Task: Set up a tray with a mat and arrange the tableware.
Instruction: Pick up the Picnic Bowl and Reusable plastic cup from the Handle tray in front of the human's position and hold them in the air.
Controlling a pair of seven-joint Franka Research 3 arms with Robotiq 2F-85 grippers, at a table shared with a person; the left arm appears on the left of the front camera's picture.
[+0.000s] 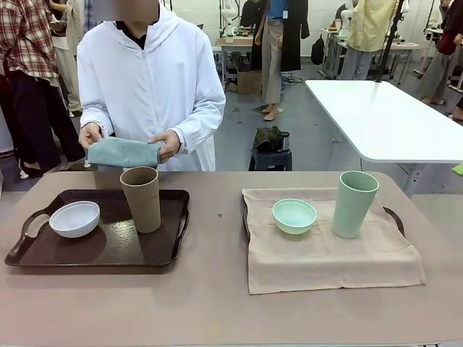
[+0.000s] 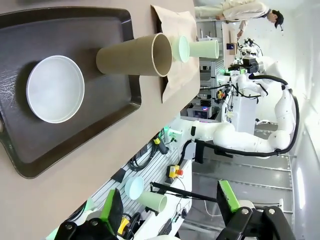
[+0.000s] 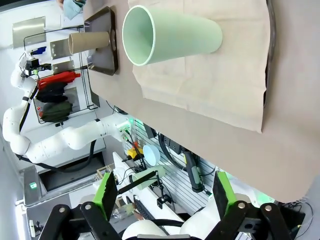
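**Left tray (image 1: 29,254) waiting for its mat**
Left gripper (image 2: 167,195) and right gripper (image 3: 164,189) are hovering with jaws spread, gripping nothing. The person (image 1: 148,72) is holding a folded blue-green mat (image 1: 123,152) at the bench's (image 1: 217,303) far side, so the white bowl (image 1: 74,219) and tan cup (image 1: 141,199) likely need lifting off the tray first.

Front view faces across the table (image 1: 217,303) toward the person (image 1: 148,79). Both wrist views look down at it from above the near edge, rolled sideways. All three share the tan-brown cup (image 1: 141,199).
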